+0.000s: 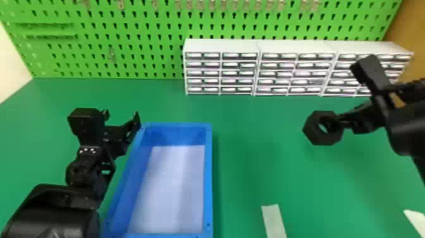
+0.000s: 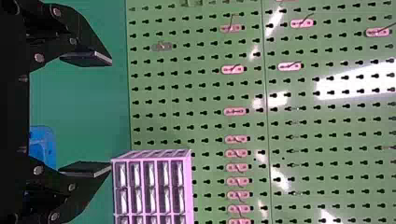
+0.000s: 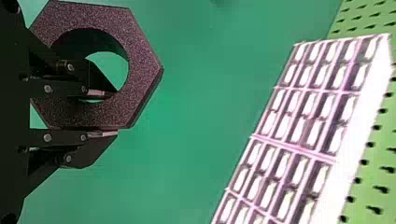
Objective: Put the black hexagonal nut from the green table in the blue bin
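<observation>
While my right pincer [image 1: 342, 121] has hold of the black hexagonal nut [image 1: 311, 130], I have it up over the green table [image 1: 253, 164], to the right of the blue bin [image 1: 208, 177] and well apart from it. In the right wrist view I can see the grip plainly: one finger goes through the nut's hole and the other lies along an outer flat, with the wall of the ring pinched between them. Through the rest of the hole I see green tabletop.

My left pincer [image 1: 122, 116] is open, its two fingers spread wide with nothing between their tips. I have it near the bin's far left corner, though I can't tell how high it is above the rim. The left wrist view gives me a bit of the bin's blue edge too.

The bin sits lengthwise on the table, and I'm looking down at its pale floor. At the back, white drawer cabinets [image 1: 221, 46] stand side by side in front of a green pegboard [image 1: 126, 19] with hooks on it. Nearer me, a pale strip [image 1: 273, 220] lies on the table to the right of the bin, and another pale piece [image 1: 415, 220] shows at the lower right corner of my head view
</observation>
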